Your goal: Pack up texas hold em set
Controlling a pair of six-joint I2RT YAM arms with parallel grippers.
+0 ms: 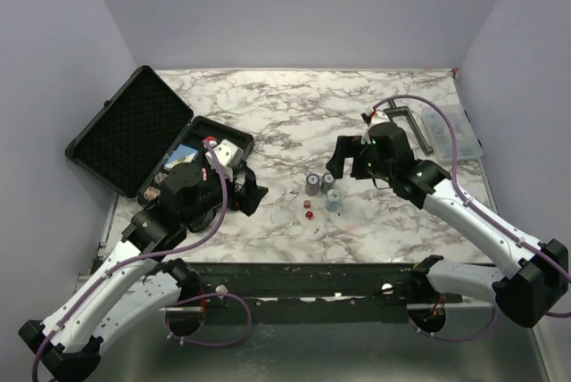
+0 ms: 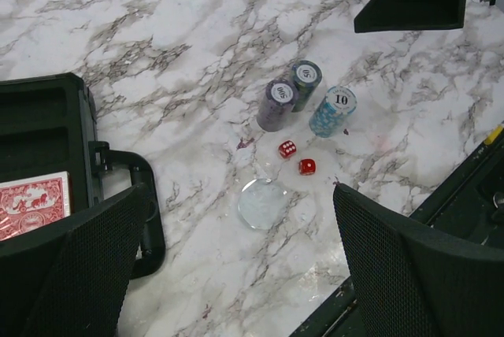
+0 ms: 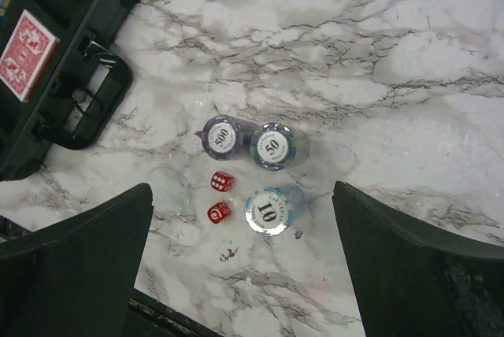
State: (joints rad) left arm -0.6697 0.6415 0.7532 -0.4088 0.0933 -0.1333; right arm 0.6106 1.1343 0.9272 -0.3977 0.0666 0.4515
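Note:
The black case [image 1: 134, 132] lies open at the left, foam-lined lid up, a red card deck [image 2: 31, 201] in its tray. Three chip stacks stand mid-table: the 500 stack [image 3: 222, 138], the 50 stack [image 3: 275, 146] and the 10 stack [image 3: 268, 211]. Two red dice [image 3: 220, 182] [image 3: 217, 212] lie beside them, and a clear disc [image 2: 263, 203]. My left gripper [image 2: 236, 274] is open and empty above the table next to the case handle [image 2: 142, 195]. My right gripper [image 3: 240, 258] is open and empty, hovering over the chips and dice.
A clear plastic compartment box [image 1: 451, 132] and a dark metal clamp [image 1: 406, 123] sit at the back right. The table's front edge runs along a dark metal rail [image 1: 303, 275]. Grey walls enclose three sides.

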